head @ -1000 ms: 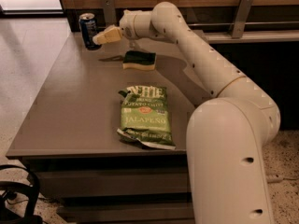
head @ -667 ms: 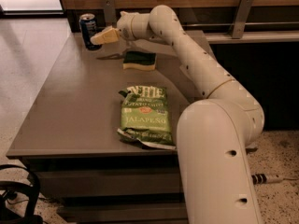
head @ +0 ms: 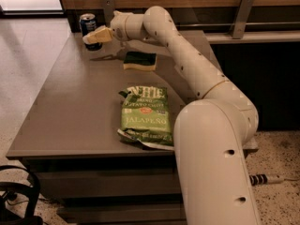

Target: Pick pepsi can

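dim, gripper [head: 92,37] at pepsi can [head: 87,22], soft shadows

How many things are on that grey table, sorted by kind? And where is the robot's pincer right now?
Drink cans: 1, the pepsi can
Chip bags: 1, the green chip bag
Sponges: 1, the sponge
Total: 3
The pincer is at the pepsi can, near the far left corner of the table.

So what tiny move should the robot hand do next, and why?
Probably ease the hand a touch further onto the pepsi can at the far corner of the table. The hand covers the can's lower part, but no firm grip shows yet.
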Robot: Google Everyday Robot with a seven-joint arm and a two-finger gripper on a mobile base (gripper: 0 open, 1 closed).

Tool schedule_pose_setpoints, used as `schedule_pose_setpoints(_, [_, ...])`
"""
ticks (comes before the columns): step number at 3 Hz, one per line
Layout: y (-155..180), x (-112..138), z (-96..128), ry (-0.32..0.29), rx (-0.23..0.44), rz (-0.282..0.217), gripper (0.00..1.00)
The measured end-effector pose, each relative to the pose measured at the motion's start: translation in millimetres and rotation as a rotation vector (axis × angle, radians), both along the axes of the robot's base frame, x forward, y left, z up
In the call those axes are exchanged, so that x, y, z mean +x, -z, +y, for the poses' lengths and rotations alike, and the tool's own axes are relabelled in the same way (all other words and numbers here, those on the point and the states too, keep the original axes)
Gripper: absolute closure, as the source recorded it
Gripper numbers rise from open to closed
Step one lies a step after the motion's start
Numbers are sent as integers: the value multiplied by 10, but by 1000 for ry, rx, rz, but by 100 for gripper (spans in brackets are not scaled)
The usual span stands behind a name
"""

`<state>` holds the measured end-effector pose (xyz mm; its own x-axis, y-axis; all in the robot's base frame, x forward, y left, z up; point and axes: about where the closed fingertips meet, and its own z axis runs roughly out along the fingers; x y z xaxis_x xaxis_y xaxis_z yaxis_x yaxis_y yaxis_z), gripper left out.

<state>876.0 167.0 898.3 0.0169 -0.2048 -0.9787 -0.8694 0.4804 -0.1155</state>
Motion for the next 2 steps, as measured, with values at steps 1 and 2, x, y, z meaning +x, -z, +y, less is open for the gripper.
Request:
schedule_pose_setpoints(1, [-64, -78, 139, 4, -47, -14, 0])
schedule_pose_setpoints(2, [-23, -117, 266, 6, -92, -6, 0])
